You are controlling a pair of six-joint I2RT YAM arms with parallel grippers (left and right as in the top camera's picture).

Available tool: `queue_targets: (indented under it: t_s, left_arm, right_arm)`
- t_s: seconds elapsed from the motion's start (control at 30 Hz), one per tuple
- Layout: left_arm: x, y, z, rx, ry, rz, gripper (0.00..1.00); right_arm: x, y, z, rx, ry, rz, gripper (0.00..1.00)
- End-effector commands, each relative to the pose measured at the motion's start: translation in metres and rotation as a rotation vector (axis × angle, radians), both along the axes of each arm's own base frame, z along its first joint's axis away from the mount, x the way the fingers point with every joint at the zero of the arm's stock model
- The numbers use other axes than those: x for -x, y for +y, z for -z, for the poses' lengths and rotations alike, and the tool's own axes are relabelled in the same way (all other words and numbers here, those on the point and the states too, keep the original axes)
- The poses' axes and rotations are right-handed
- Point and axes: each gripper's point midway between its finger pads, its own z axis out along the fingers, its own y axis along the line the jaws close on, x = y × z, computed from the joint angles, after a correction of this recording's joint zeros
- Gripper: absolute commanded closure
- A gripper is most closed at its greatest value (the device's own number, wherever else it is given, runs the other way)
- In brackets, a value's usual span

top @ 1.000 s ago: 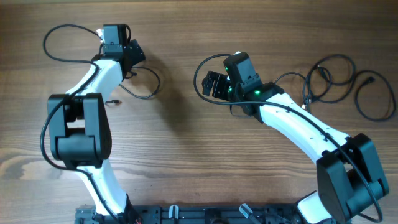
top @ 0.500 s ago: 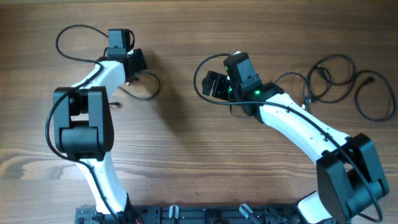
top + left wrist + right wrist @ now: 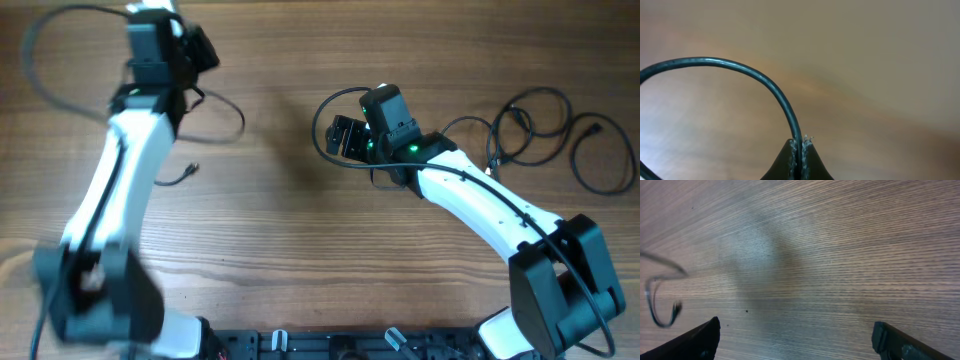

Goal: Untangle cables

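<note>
**Cable being pinched at the far left**

The right pincer (image 3: 799, 339) is being held wide apart above the counter (image 3: 300, 250), with a cable loop (image 3: 318, 125) curving beside it. More looped cables (image 3: 545, 130) are lying at the counter's right. Farther off, the left pincer (image 3: 800, 146) is being pressed together on one cable (image 3: 740, 64).

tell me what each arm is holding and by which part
Left jaws are shut on a thin black flexible cable, pinched along its cord, no plug at the pinch. Right jaws stand open over the wooden table, holding nothing.
</note>
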Motion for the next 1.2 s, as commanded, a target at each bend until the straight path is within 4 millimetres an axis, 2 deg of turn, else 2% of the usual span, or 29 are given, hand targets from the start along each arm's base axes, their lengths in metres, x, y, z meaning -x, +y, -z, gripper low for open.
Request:
queue_targets:
  t_s: [0.0,0.1,0.2,0.27,0.43,0.53,0.6,0.73,0.87,1.0,1.17]
  left_arm:
    - [0.046,-0.035,-0.092,0.226,-0.144,0.144,0.96]
    - [0.075,-0.042,-0.118,0.332,-0.148,0.154,0.96]
    - [0.102,-0.052,-0.131,0.417,-0.121,0.197,0.96]
    - [0.121,-0.066,-0.141,0.452,-0.112,0.284,0.96]
    - [0.136,-0.081,-0.144,0.482,-0.089,0.384,0.96]
    - [0.137,-0.084,-0.141,0.490,-0.072,0.396,0.96]
    - [0.139,-0.085,-0.138,0.496,-0.052,0.399,0.96]
    - [0.146,-0.088,-0.124,0.519,0.022,0.401,0.96]
    - [0.154,-0.093,-0.114,0.546,0.089,0.420,0.96]
    - [0.164,-0.105,-0.122,0.640,0.126,0.484,0.96]
    - [0.183,-0.125,-0.149,0.721,0.107,0.674,0.96]
  right_arm:
    - [0.006,0.015,0.001,-0.062,0.014,-0.064,0.01]
    - [0.014,0.046,-0.017,-0.157,-0.057,-0.299,0.01]
    - [0.038,0.080,-0.045,-0.284,-0.183,-0.637,0.00]
    - [0.052,0.089,-0.055,-0.347,-0.208,-0.745,0.00]
    - [0.051,0.089,-0.055,-0.357,-0.190,-0.727,0.01]
    - [0.034,0.077,-0.045,-0.321,-0.119,-0.543,0.00]
    - [0.027,0.072,-0.043,-0.309,-0.111,-0.495,0.00]
    - [0.028,0.074,-0.047,-0.330,-0.118,-0.511,0.00]
    - [0.041,0.084,-0.051,-0.343,-0.147,-0.617,0.00]
    - [0.047,0.088,-0.044,-0.308,-0.134,-0.625,0.00]
    - [0.033,0.078,-0.034,-0.208,-0.159,-0.546,0.00]
